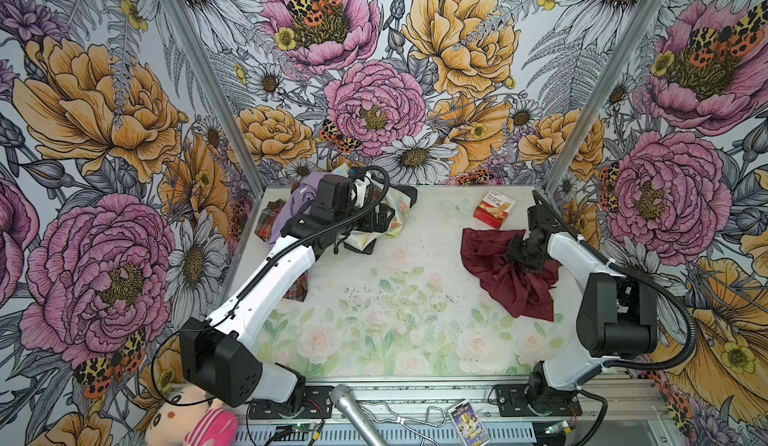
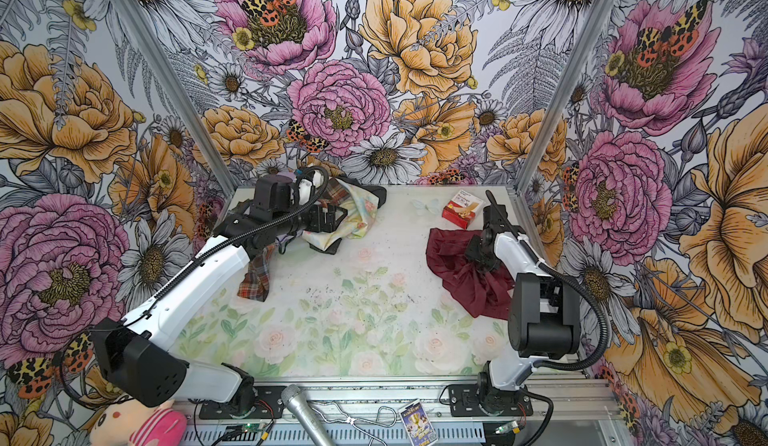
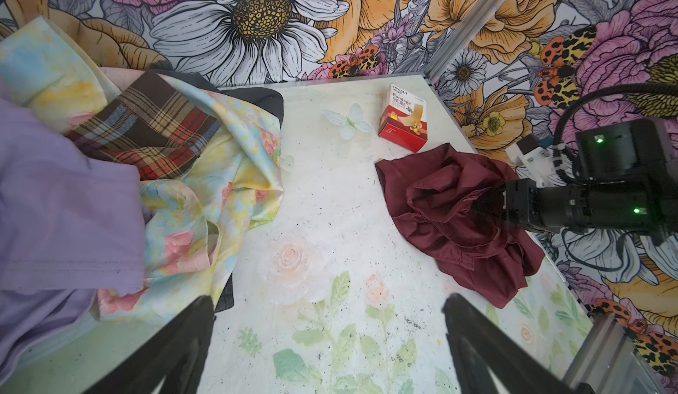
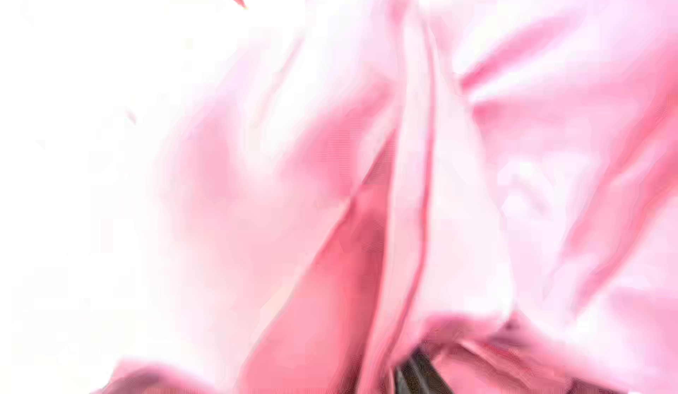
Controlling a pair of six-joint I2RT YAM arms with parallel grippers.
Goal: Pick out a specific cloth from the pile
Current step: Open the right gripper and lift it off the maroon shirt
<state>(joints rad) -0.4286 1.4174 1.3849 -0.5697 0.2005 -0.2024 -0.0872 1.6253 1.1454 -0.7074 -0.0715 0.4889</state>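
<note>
The cloth [image 1: 515, 294] [image 2: 465, 286], dark maroon and crumpled, lies by itself on the right of the table, well apart from the pile [image 1: 295, 211] [image 2: 357, 211] at the back left. My right gripper [image 1: 513, 251] [image 2: 473, 253] [image 3: 484, 201] is sunk into the cloth's folds, which hide its fingertips. The right wrist view is washed out pink with cloth [image 4: 348, 263], and only a dark sliver of one finger [image 4: 414, 374] shows. My left gripper [image 1: 376, 219] [image 2: 328, 217] [image 3: 328, 300] hangs wide open beside the pile [image 3: 220, 153], with nothing between its fingers.
A red bandage box [image 1: 494, 213] [image 3: 403, 120] stands just behind the cloth, near the back right corner. A plaid cloth [image 1: 297, 290] lies under the left arm. Flowered walls close in three sides. A microphone [image 1: 357, 415] and a plush toy [image 1: 187, 419] lie past the front edge.
</note>
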